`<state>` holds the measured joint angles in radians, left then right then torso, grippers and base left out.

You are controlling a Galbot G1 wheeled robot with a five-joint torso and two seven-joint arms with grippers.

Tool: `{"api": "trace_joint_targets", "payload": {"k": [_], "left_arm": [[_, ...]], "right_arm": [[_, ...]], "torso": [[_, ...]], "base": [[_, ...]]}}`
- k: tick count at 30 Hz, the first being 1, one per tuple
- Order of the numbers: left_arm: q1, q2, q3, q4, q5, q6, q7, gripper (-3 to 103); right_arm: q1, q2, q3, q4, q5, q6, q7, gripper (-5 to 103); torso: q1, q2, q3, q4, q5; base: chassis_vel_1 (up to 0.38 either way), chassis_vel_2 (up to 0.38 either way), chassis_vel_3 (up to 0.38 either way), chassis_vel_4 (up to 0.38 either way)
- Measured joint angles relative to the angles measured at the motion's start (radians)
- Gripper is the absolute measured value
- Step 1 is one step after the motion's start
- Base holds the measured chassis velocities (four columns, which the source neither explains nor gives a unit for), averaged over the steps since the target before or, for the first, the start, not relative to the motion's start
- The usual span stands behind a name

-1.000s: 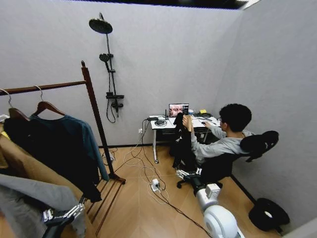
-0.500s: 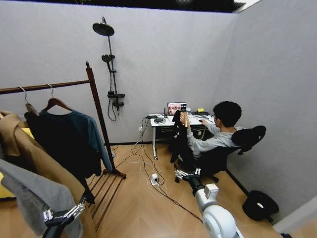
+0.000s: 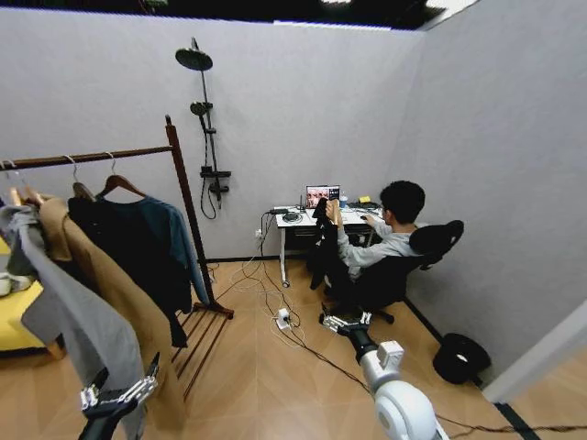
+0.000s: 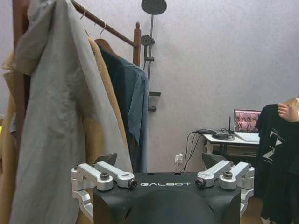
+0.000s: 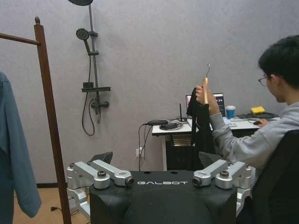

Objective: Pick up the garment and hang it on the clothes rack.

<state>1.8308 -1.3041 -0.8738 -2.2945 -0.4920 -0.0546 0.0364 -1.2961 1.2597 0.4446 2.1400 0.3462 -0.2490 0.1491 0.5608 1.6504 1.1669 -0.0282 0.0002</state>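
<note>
I note the garment (image 3: 174, 243) hanging on the clothes rack (image 3: 183, 197) at centre left: soft, light; grip its wooden hanger. Left tool (image 3: 117, 396) and right tool (image 3: 344, 322) are both spread, empty.

Garment (image 4: 136, 112) on clothes rack (image 4: 136, 44) (seemingly teal), left pincer (image 4: 163, 184) spread.

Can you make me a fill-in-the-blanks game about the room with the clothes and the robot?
1. The blue-green garment hangs on the clothes ____.
2. The shower head is fixed to the ____.
3. The left gripper and the right gripper are both ____.
4. A person's hand holds up a hanger with a ____ garment.

Missing words: rack; wall; open; black
</note>
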Motion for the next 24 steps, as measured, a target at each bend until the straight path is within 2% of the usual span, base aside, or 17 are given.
{"api": "trace_joint_targets", "payload": {"k": [9, 24], "left_arm": [[0.0, 0.0, 0.0, 0.0, 0.0, 0.0, 0.0, 100], [0.0, 0.0, 0.0, 0.0, 0.0, 0.0, 0.0, 100]], "right_arm": [[-0.005, 0.002, -0.001, 0.0, -0.011, 0.009, -0.001, 100], [-0.009, 0.008, -0.006, -0.003, -0.021, 0.017, -0.001, 100]], "torso": [[0.0, 0.0, 0.0, 0.0, -0.0002], [0.0, 0.0, 0.0, 0.0002, -0.0003]], "base": [[0.27, -0.272, -0.259, 0.264], [0.215, -0.201, -0.207, 0.214]]}}
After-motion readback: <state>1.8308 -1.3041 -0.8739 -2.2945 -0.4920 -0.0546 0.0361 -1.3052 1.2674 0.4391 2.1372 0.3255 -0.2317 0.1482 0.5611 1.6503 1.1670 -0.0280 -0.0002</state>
